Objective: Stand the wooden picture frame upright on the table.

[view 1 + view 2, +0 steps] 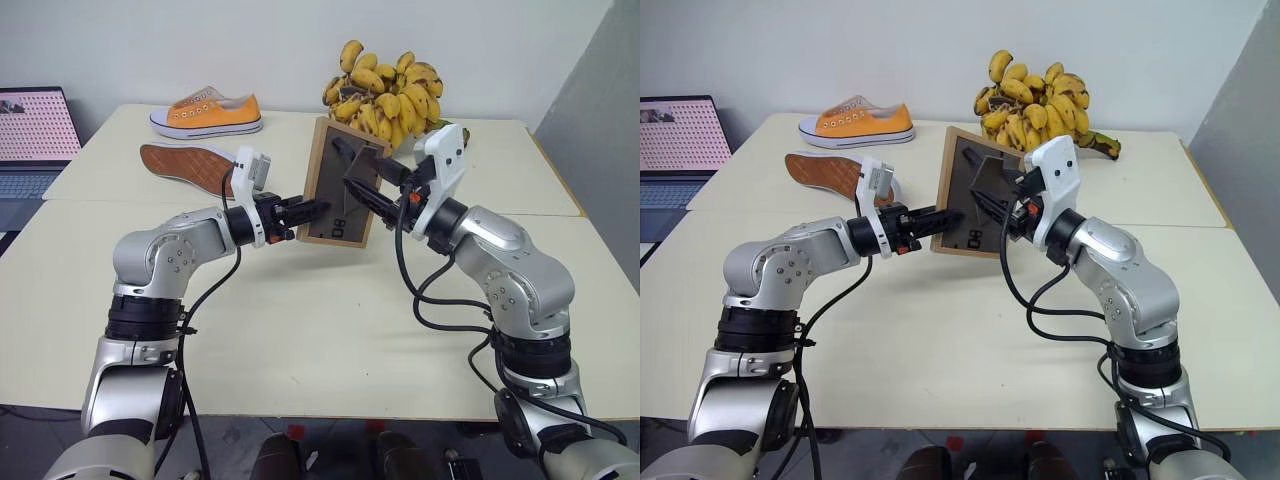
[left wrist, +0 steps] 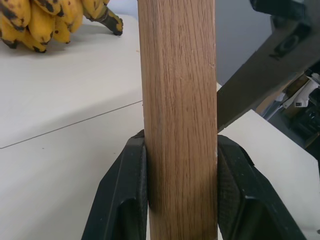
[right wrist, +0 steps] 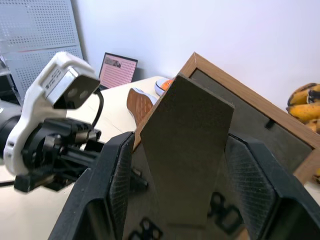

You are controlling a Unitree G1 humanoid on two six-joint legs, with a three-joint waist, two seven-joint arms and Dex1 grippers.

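Here, frame held off the table, tilted, dark back toward the camera, fold-out stand swung out from the back. Left gripper clamped on the frame's left wooden edge, both black fingers pressed flat against the wood on either side. Right gripper reaching in from the right at the back of the frame, fingers spread to either side of the stand; in the right wrist view a narrow gap visible on each side, so jaws parted and not squeezing the stand. Frame's lower corner well above the tabletop, not touching it. Behind the frame, a bunch of bananas on the table's far side. Further left, an orange sneaker upright near the far edge, and a second shoe sole-up just behind the left wrist. Laptop off the table's left side, screen lit.
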